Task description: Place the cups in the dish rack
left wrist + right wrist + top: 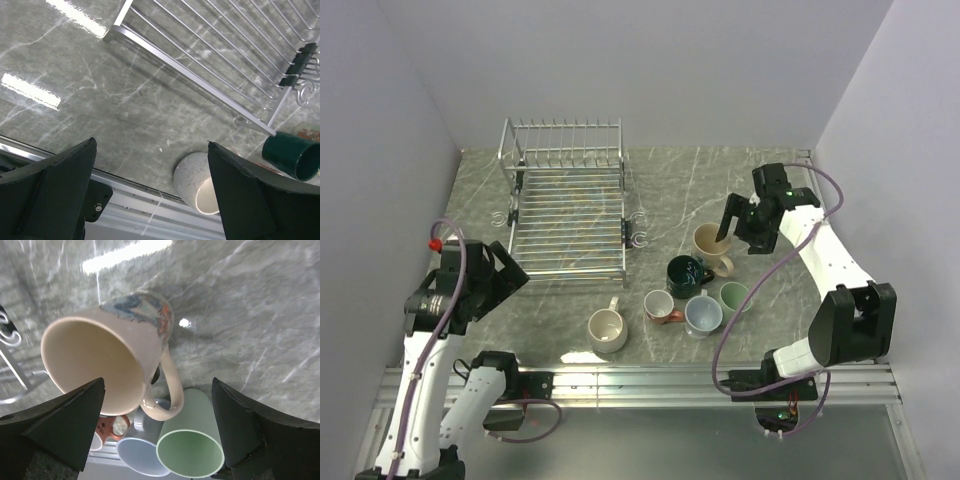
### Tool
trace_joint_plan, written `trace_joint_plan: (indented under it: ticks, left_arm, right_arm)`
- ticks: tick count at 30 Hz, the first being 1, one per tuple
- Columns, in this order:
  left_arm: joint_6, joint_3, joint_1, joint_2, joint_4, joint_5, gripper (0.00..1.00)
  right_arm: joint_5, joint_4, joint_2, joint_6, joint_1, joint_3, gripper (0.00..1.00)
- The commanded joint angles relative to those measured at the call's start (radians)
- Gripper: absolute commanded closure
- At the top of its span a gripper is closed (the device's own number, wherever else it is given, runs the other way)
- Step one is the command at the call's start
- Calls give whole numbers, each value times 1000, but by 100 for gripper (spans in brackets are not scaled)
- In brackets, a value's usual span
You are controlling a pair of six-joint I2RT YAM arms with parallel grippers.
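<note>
Right wrist view, right end effector spread empty above tan mug, left end effector likewise spread

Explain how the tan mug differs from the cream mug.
The tan mug is taller, with a painted patch on its side; the cream mug is wider and unpainted. The tan mug stands by the other mugs, close under the right hand; the cream mug stands alone. Both are upright, handled and outside the dish rack.
</note>
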Motion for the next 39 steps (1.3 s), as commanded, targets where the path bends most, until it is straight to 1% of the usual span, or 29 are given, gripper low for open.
trace_joint_plan:
  ticks: [1, 5, 9, 12, 15, 16, 19, 23, 24, 26, 27, 29, 31, 32, 33, 34, 36, 37, 38, 39]
  left_arm:
    - [20, -6, -3, -30, -19, 40, 1]
    - [29, 7, -7, -27, -33, 50, 1]
    - [31, 68, -11, -15, -64, 53, 1]
    - [31, 92, -11, -18, -78, 54, 1]
    - [31, 105, -11, -22, -93, 59, 1]
    - [31, 105, -11, -27, -99, 59, 0]
    - [29, 114, -11, -30, -107, 65, 1]
    - [19, 132, -11, -30, -101, 88, 1]
    - [16, 135, -11, -28, -95, 88, 1]
    - [8, 152, -11, -31, -75, 154, 1]
    - [5, 162, -11, -33, -41, 184, 0]
    - [-4, 194, -11, -31, 6, 287, 1]
    - [-13, 218, -11, -35, 108, 362, 1]
    - [-27, 244, -11, -33, 143, 434, 0]
    - [-36, 255, -11, -36, 181, 465, 0]
    - [-56, 264, -11, -38, 271, 506, 1]
    - [-91, 269, -11, -56, 377, 583, 1]
    - [-140, 261, -11, -62, 484, 609, 1]
    - [-168, 236, -11, -68, 557, 669, 1]
    - [-200, 217, -11, -74, 621, 703, 1]
  right_arm:
    - [-20, 68, 9, -15, 43, -21, 7]
    - [7, 108, 45, 7, 83, -35, 11]
    - [73, 114, 101, 7, 93, -27, 18]
    - [115, 125, 134, -7, 93, -24, 30]
    - [122, 131, 157, -15, 94, -27, 55]
    - [121, 134, 158, -16, 93, -30, 70]
    - [121, 139, 149, -16, 93, -36, 100]
    - [176, 79, 147, -32, 93, 5, 100]
    - [200, 64, 146, -33, 93, 42, 100]
    - [228, 15, 137, -33, 91, 91, 100]
    - [254, -2, 122, -32, 89, 149, 100]
    - [269, -54, 105, -23, 89, 218, 100]
    - [280, -100, 85, -15, 89, 341, 100]
    - [274, -145, 82, -9, 89, 384, 100]
    - [263, -166, 78, -7, 91, 471, 100]
    - [241, -186, 75, -3, 91, 514, 100]
    - [120, -220, 65, 13, 89, 618, 100]
    - [30, -211, 54, 22, 91, 636, 100]
    - [-178, -155, 19, 37, 89, 628, 100]
    - [-291, -109, -4, 65, 89, 604, 100]
